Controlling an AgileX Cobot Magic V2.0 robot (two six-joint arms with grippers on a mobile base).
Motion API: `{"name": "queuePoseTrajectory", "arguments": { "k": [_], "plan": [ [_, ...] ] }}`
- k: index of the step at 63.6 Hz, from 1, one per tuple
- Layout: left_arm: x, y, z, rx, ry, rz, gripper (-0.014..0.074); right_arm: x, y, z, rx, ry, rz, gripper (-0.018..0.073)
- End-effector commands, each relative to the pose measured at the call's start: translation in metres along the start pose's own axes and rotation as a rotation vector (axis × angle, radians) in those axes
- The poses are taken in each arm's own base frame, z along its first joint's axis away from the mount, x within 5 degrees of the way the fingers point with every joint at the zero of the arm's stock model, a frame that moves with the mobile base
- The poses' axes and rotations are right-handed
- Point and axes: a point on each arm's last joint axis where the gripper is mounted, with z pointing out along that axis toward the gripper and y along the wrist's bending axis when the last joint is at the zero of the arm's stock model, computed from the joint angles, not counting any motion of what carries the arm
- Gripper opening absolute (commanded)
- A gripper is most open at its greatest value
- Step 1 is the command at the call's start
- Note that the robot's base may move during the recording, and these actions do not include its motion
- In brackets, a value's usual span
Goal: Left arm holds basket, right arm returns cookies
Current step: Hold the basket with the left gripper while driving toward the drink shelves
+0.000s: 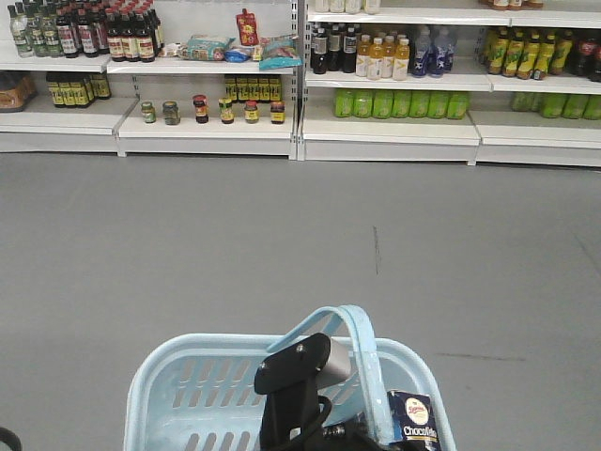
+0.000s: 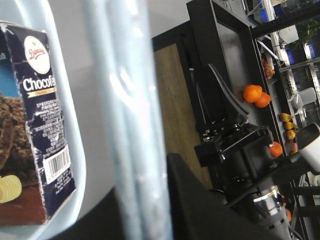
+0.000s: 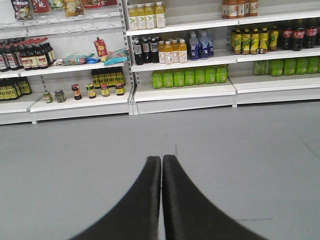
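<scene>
One light blue basket (image 1: 169, 376) is nearest, its arched handle (image 1: 362, 338) upright with the left tool (image 1: 310, 366) closed round it; one navy box of cookies (image 1: 413, 420) stands inside at the basket's right side, against the wall; the right tool (image 3: 161, 159) is fully closed, its two fingers pressed together on nothing; beyond, a smooth grey floor (image 1: 188, 244) runs to far white shelves (image 1: 394, 132) of bottles (image 1: 376, 56), with six jars (image 1: 212, 111) low on the left.
</scene>
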Motion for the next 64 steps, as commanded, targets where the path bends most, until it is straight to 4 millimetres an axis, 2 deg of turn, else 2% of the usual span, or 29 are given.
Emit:
{"name": "queuePoseTrajectory", "arguments": {
  "k": [1, 64],
  "plan": [
    [-0.0087, -0.0174, -0.013, 0.063, -0.042, 0.03, -0.0006, -0.0062, -0.0004, -0.0012, 0.006, -0.088, -0.016, -0.001],
    [-0.0083, -0.0175, -0.013, 0.065, -0.035, 0.03, -0.0006, -0.0061, -0.0004, -0.0012, 0.006, -0.085, -0.015, -0.001]
  ]
}}
